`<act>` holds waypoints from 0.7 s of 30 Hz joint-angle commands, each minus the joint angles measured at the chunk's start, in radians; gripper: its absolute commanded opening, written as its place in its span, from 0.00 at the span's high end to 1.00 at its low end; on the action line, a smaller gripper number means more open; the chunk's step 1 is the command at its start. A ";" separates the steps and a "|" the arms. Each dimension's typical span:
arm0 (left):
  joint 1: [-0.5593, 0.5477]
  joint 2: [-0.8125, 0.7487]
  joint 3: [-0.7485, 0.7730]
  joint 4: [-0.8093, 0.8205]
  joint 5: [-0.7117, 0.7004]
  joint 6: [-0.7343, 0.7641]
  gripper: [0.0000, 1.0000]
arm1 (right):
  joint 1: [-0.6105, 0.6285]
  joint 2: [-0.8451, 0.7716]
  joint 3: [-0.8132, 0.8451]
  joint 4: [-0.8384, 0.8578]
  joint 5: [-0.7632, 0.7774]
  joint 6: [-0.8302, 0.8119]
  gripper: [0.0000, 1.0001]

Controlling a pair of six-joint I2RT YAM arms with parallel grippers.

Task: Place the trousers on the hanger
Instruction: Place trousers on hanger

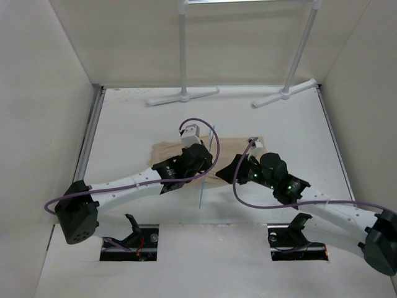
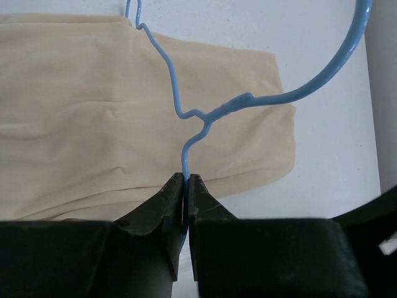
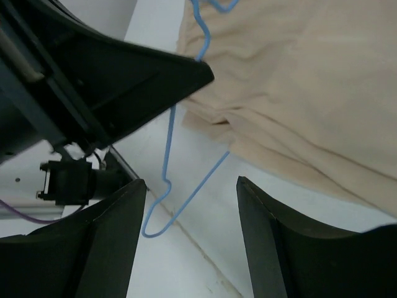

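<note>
One thin blue hanger (image 2: pixel 229 107), wrinkled beige trousers (image 2: pixel 93 124)

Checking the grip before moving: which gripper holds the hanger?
The left gripper, shut on the hanger wire; the right gripper stands open, gripping nothing.

Left fingers (image 2: pixel 162 208) together, right fingers (image 3: pixel 115 239) apart

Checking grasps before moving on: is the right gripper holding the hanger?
No: the right gripper stands open and empty, while the left gripper pinches the hanger by its wire.
</note>
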State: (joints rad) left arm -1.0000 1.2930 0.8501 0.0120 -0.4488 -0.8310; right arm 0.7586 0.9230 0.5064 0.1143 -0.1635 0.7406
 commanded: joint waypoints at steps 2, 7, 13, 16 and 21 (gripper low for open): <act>-0.013 -0.009 0.040 0.075 -0.028 0.007 0.98 | 0.037 0.074 -0.034 0.315 -0.034 0.120 0.35; -0.035 0.000 0.038 0.095 -0.057 -0.005 0.98 | 0.129 0.190 -0.005 0.425 -0.013 0.128 0.36; -0.042 -0.012 0.030 0.091 -0.064 -0.045 0.98 | 0.169 0.367 0.026 0.551 0.059 0.125 0.46; -0.039 -0.034 0.020 0.083 -0.064 -0.065 0.98 | 0.186 0.402 0.015 0.620 0.130 0.128 0.55; -0.038 -0.070 0.006 0.056 -0.077 -0.092 0.98 | 0.192 0.389 -0.019 0.689 0.188 0.141 0.80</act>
State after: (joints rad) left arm -1.0302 1.2884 0.8494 0.0250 -0.5152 -0.8879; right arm 0.9413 1.3361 0.4877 0.6529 -0.0505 0.8707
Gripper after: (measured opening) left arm 0.042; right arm 0.208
